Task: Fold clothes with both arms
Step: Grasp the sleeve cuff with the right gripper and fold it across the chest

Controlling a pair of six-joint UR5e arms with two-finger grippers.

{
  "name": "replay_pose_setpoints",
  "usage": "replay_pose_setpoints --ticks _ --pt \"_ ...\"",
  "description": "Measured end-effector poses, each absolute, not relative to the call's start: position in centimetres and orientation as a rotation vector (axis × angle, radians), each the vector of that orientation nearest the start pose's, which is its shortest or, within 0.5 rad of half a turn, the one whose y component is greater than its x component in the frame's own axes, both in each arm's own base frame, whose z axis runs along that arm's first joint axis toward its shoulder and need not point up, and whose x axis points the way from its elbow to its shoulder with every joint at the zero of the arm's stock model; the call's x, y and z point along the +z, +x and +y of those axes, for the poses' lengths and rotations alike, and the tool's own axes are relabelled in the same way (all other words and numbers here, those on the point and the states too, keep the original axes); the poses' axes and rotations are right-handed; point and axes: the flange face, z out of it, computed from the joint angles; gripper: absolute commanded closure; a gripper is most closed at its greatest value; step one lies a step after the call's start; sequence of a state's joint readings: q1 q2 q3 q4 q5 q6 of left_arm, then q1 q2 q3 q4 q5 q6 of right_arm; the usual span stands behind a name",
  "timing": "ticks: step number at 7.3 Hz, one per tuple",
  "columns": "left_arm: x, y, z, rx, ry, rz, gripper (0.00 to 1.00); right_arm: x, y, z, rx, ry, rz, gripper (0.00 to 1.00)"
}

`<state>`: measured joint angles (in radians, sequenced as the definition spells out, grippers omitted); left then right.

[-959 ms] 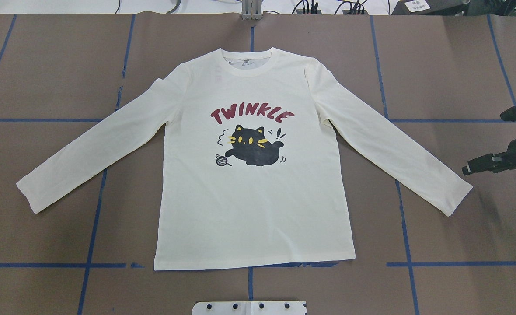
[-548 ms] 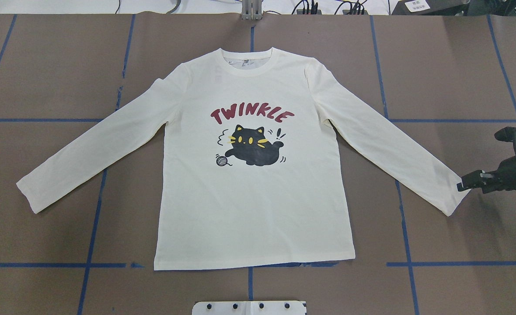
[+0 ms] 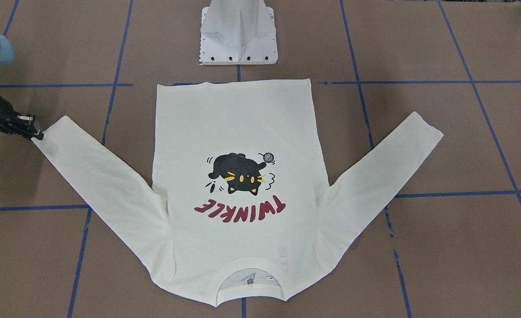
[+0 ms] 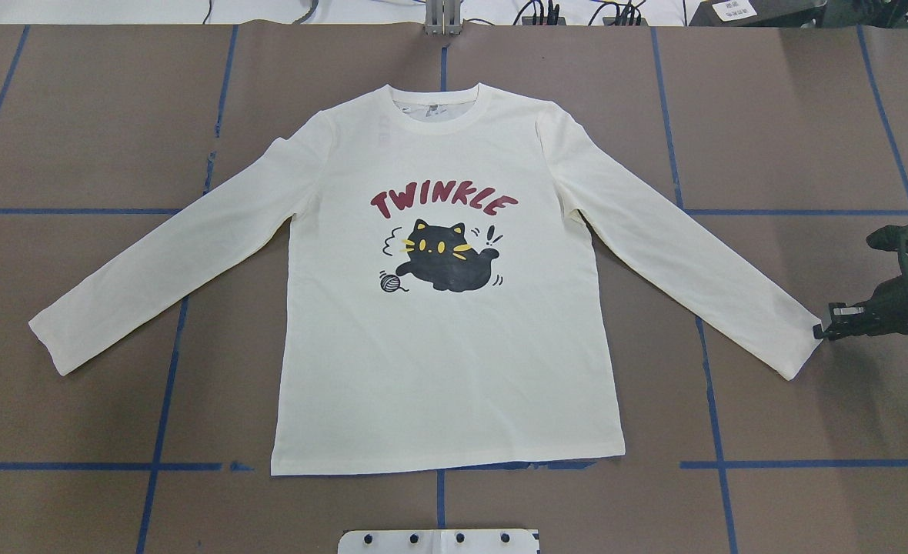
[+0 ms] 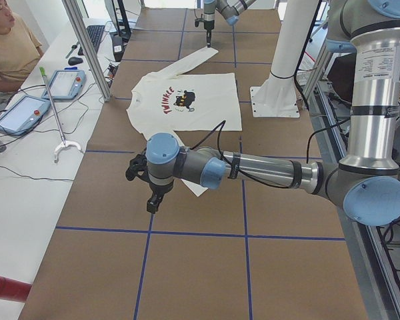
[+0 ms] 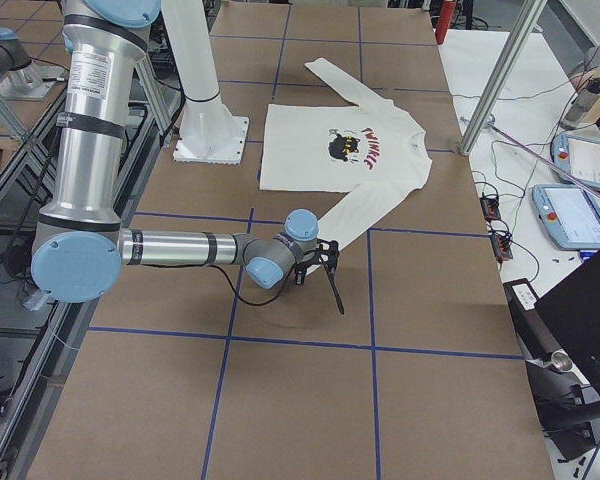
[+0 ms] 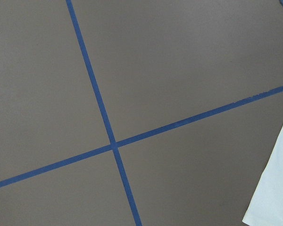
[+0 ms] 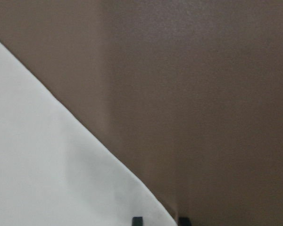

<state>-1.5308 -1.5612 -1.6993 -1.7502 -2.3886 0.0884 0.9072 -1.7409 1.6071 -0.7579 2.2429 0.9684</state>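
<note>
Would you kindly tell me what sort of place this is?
Probably a robotics lab workcell: a brown table gridded with blue tape, a silver-grey tubular left arm beside a white flared pedestal, and blue-grey teach pendants on a white side bench.

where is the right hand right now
In the overhead view the right hand is at the right edge, its tips at the cuff of the T-shirt sleeve on that side.

Left arm [image 5: 267,170] and right arm [image 6: 170,247]: silver-grey tubes, light blue joint caps [image 5: 163,150], black cables [image 5: 213,128]. Black left tool [image 5: 151,203] and right tool [image 4: 818,332]. White flared pedestal [image 3: 238,35], dark screws [image 3: 230,58] along its foot.
</note>
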Motion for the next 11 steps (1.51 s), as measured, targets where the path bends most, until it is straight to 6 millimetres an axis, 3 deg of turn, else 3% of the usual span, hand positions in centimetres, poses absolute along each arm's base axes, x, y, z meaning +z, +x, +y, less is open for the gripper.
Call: replay_pose_setpoints --ticks 2,3,4,6,8,9,10,11 --pt "57.8 -4.1 -50.2 0.242 0.301 0.805 0.0 62.0 -22.1 -39.9 0.044 -0.01 -0.936 1.0" --pt "57.8 -4.1 -50.2 0.241 0.3 0.805 0.0 59.9 -22.0 -40.1 0.032 0.011 -0.964 1.0" --pt "57.7 -4.1 -50.2 0.242 0.301 0.806 0.0 55.9 -22.3 -40.6 0.018 0.037 -1.006 1.0" --pt "57.4 -4.0 -50.3 0.248 0.315 0.807 0.0 42.5 -26.3 -45.1 0.075 0.024 -1.104 1.0" --pt "56.9 -4.0 -50.4 0.256 0.333 0.807 0.0 26.7 -33.6 -50.4 0.179 -0.044 -1.155 1.0" --pt "56.7 -4.0 -50.4 0.258 0.339 0.807 0.0 20.3 -36.7 -52.7 0.213 -0.05 -1.168 1.0" --pt "56.6 -4.0 -50.4 0.261 0.343 0.806 0.0 14.8 -41.4 -54.4 0.229 -0.027 -1.168 1.0" --pt "56.4 -4.0 -50.4 0.264 0.348 0.806 0.0 9.6 -49.4 -53.8 0.215 0.031 -1.157 1.0"
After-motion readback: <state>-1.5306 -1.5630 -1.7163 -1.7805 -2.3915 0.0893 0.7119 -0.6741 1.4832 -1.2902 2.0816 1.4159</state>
